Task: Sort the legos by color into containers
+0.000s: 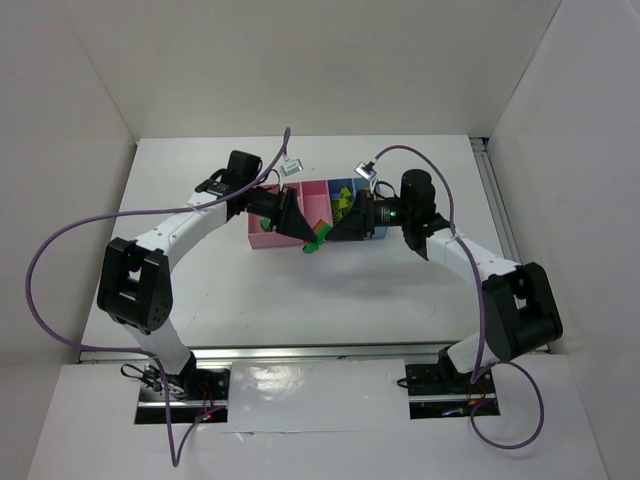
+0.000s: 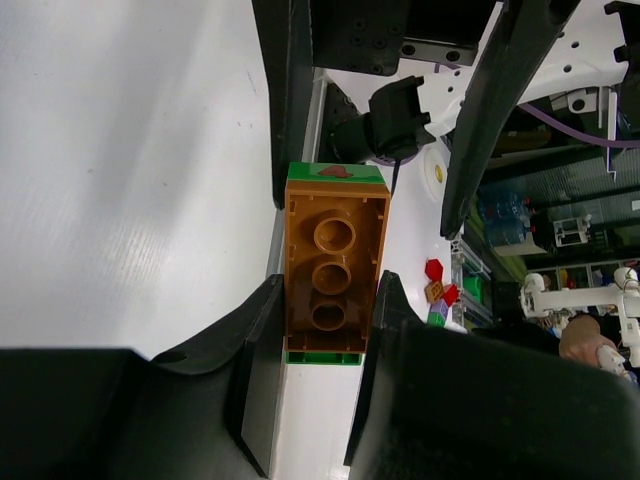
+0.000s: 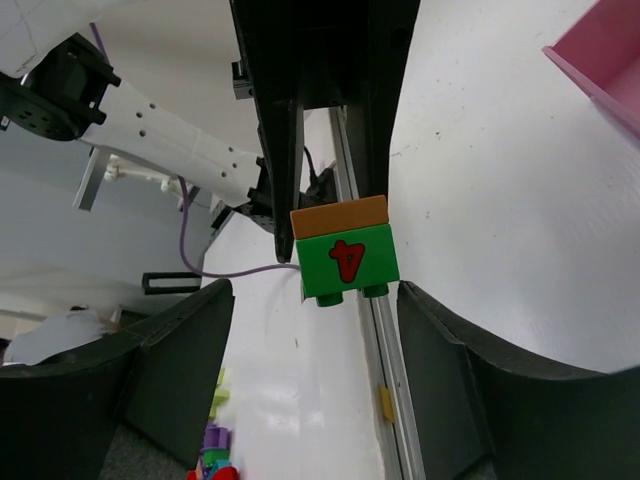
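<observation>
Left gripper (image 2: 328, 290) is clamped on an orange lego (image 2: 335, 270) joined to a green lego (image 3: 345, 262), held just in front of the containers (image 1: 262, 238) above the tabletop (image 1: 250, 295), while the right gripper (image 3: 312, 300) faces it, jaws spread wide.

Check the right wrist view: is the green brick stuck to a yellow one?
No, the green brick sits flush against an orange brick, not a yellow one.

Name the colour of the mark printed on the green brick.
Red, on the green brick; right wrist view.
</observation>
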